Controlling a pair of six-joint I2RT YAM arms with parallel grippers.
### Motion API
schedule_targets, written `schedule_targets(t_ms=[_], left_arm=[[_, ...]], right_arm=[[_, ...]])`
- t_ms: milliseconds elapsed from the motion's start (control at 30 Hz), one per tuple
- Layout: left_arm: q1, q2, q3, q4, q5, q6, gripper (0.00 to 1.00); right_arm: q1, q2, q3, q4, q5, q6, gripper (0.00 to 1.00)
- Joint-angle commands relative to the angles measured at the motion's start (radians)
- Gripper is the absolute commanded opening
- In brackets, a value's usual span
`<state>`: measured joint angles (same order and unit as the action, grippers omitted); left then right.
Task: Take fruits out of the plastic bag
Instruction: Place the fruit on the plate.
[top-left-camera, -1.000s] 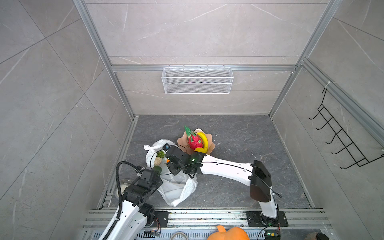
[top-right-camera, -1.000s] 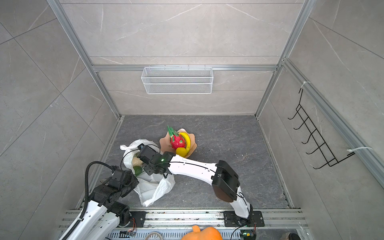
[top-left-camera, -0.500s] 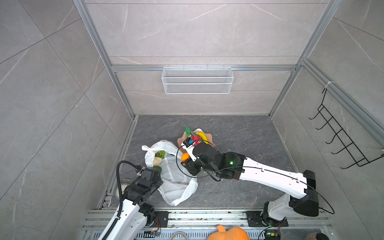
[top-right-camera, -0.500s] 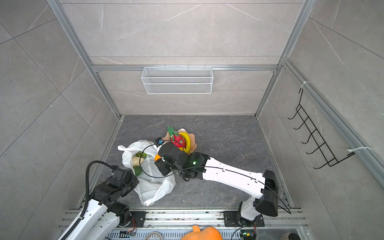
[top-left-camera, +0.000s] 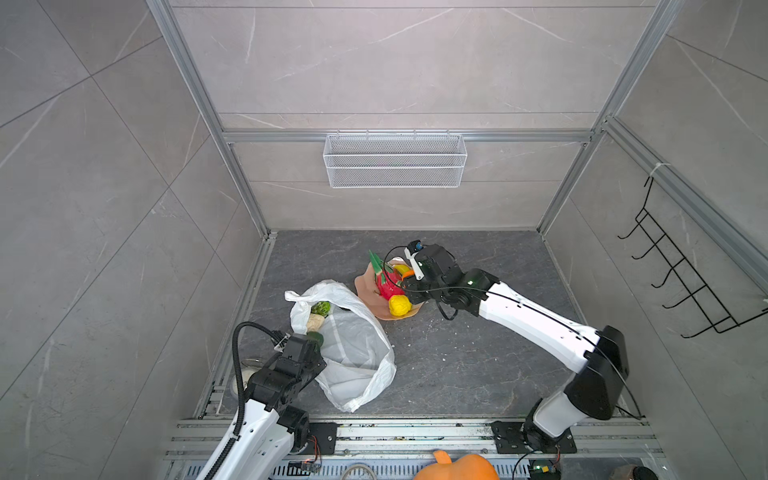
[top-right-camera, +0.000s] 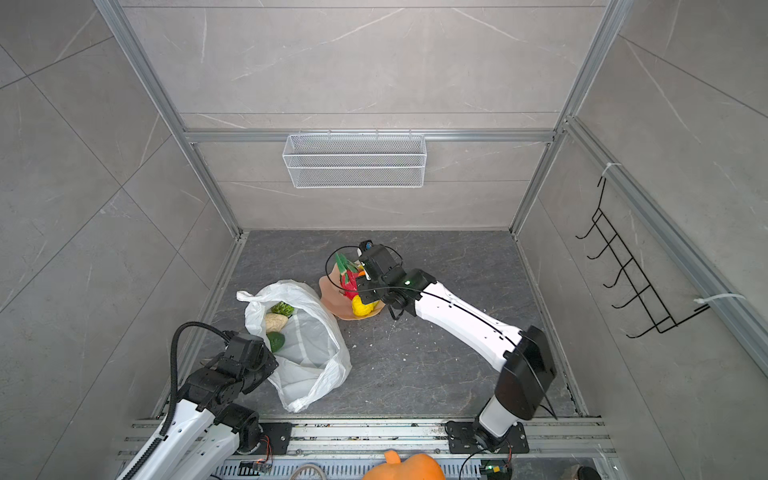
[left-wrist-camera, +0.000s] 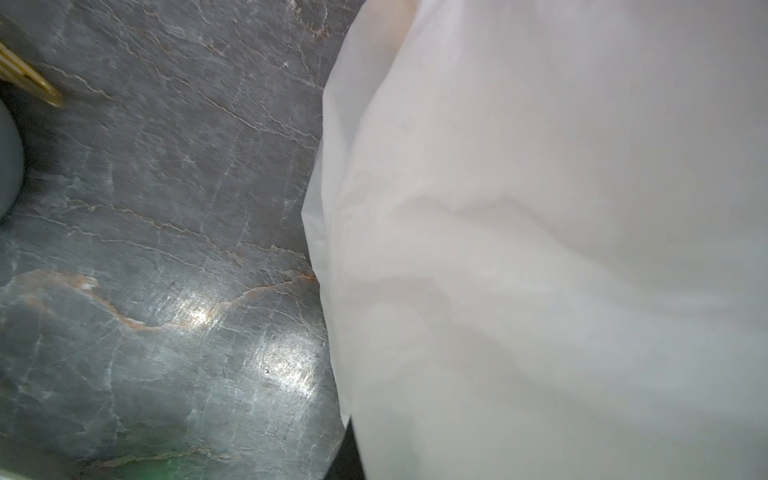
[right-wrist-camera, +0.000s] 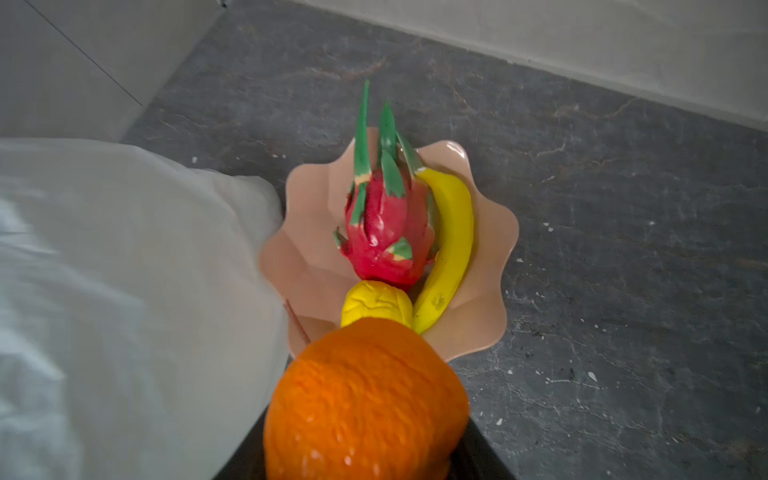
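- The right gripper (top-left-camera: 411, 276), jaws half-open around an orange (right-wrist-camera: 365, 399), hung over the bowl (top-left-camera: 365, 291), seemingly to drop it.
- The left gripper (top-left-camera: 305, 345) pinched shut on the bag (top-left-camera: 353, 353), apparently holding its mouth open; fruits (top-left-camera: 321, 308) lay inside.

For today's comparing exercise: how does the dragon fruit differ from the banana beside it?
The dragon fruit is red-pink with green leaves; the banana is plain yellow. The dragon fruit is plump and spiky; the banana is slim and curved. Both lie side by side in the peach bowl.
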<state>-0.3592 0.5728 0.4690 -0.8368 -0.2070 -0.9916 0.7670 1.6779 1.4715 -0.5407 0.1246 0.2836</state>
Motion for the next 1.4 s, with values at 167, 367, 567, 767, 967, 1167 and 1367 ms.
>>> schedule_targets(t_ms=[167,367,567,767,967,1167,1367], left_arm=[[0.006,-0.011,0.02,0.007,0.011,0.022,0.0],[0.006,-0.003,0.021,0.013,0.011,0.026,0.0],[0.006,-0.012,0.021,0.01,0.014,0.027,0.0],[0.006,-0.006,0.03,0.005,0.01,0.03,0.0],[0.006,-0.013,0.026,0.007,0.008,0.028,0.0],[0.006,-0.018,0.028,0.006,0.01,0.028,0.0],[0.006,-0.033,0.029,0.011,0.011,0.03,0.0]], right_arm=[[-0.101,0.186,-0.006,0.06,-0.094,0.006,0.41],[-0.121,0.255,0.014,0.07,-0.086,0.008,0.42],[-0.138,0.293,0.024,0.074,-0.086,0.011,0.48],[-0.138,0.299,0.027,0.076,-0.093,0.01,0.56],[-0.138,0.295,0.019,0.078,-0.08,0.011,0.68],[-0.138,0.251,0.011,0.063,-0.081,0.015,0.73],[-0.09,0.102,0.012,-0.009,-0.047,-0.01,0.72]])
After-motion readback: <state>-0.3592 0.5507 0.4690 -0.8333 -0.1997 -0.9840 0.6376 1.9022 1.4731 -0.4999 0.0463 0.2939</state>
